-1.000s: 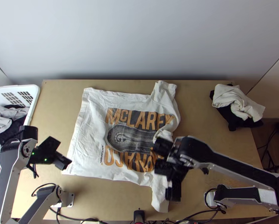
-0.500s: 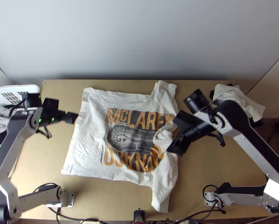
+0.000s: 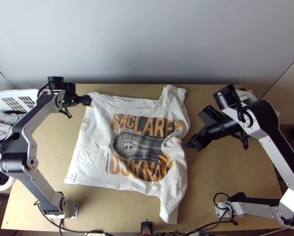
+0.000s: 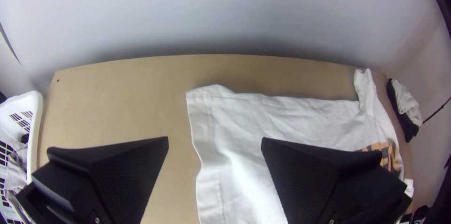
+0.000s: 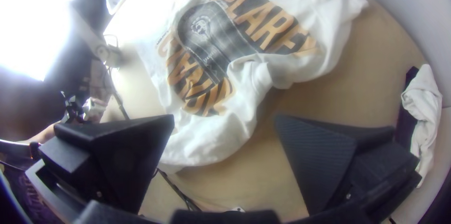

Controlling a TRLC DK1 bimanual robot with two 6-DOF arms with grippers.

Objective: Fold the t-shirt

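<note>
Fingers of the matte-black left gripper (image 4: 215, 139) stand spread near a hem corner, upper left of the top view; those of the matte-black right gripper (image 5: 224, 118) are parted too, right of centre. Mid-frame, the white cloth t-shirt (image 3: 96, 147) with orange-and-black print lies mostly spread, its right end bunched. No deliberate fold seems made; straightening and all folding apparently remain.

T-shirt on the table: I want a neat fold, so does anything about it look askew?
Yes. The t-shirt lies spread, but its shoulder end is rumpled: a bunched ridge of cloth laps over the edge of the print.
</note>
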